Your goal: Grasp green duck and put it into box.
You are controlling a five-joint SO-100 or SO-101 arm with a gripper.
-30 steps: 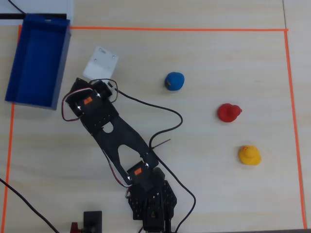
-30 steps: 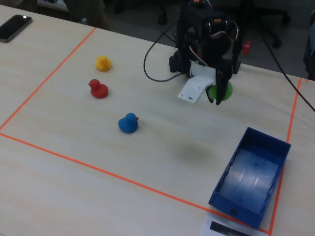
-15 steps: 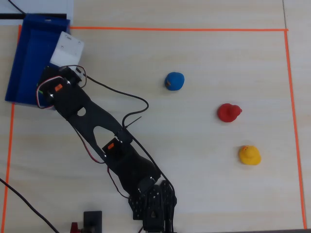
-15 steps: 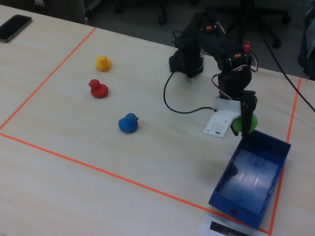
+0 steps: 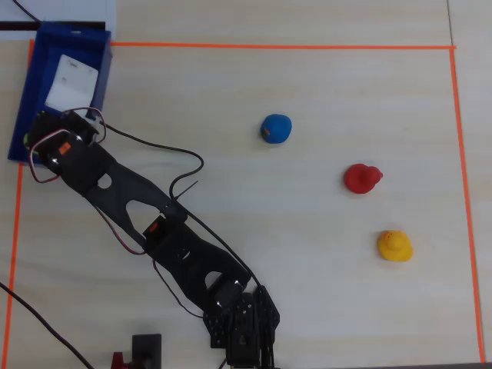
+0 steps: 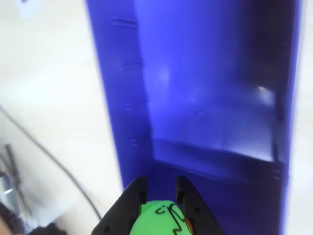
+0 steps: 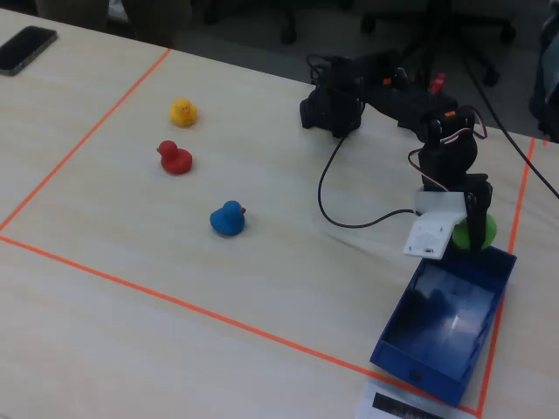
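The green duck [image 6: 159,220] is clamped between the black fingers of my gripper [image 6: 160,188] at the bottom of the wrist view. Its orange beak points right. In the fixed view the duck [image 7: 478,232] hangs in the gripper [image 7: 474,237] just above the far end of the dark-blue box [image 7: 434,360]. The box's open inside [image 6: 205,98] fills the wrist view below the jaws. In the overhead view the arm's head covers the near end of the box [image 5: 73,37] at the top left, and the duck is almost fully hidden there.
A blue duck [image 5: 275,128], a red duck [image 5: 361,178] and a yellow duck [image 5: 394,246] stand apart on the right of the taped area. Orange tape [image 5: 277,46] borders the table. A black cable [image 7: 336,196] trails from the arm. A phone [image 7: 26,48] lies at the far left corner.
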